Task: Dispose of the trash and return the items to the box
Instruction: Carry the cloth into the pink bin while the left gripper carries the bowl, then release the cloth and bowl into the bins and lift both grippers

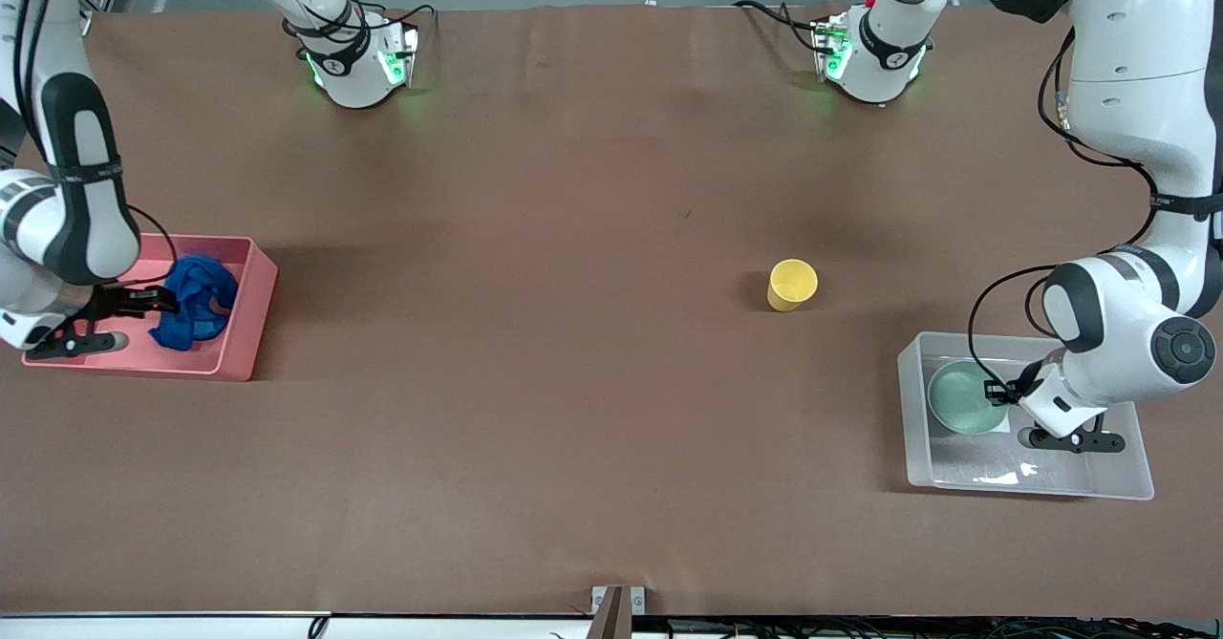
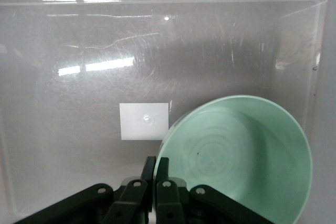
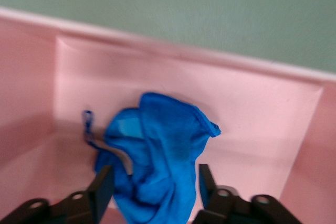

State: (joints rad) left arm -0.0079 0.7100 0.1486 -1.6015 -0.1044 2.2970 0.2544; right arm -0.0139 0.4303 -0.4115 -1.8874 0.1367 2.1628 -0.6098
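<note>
the right gripper (image 3: 152, 187) is hanging over the pink bin (image 1: 250, 319), fingers spread around the blue rag (image 1: 196, 301) lying inside. the left gripper (image 2: 156, 174) is pinching the mint bowl (image 1: 965, 397) by its rim, inside the clear tub (image 1: 917, 429). the yellow cup (image 1: 792, 284) is standing on the bench (image 1: 573, 333), well apart from both.

The translucent clear-white plastic tub (image 1: 917, 410) is partly hidden by the left arm; the shallow mint-green round bowl's (image 2: 247, 156) lower rim is cut off in the left wrist view.
</note>
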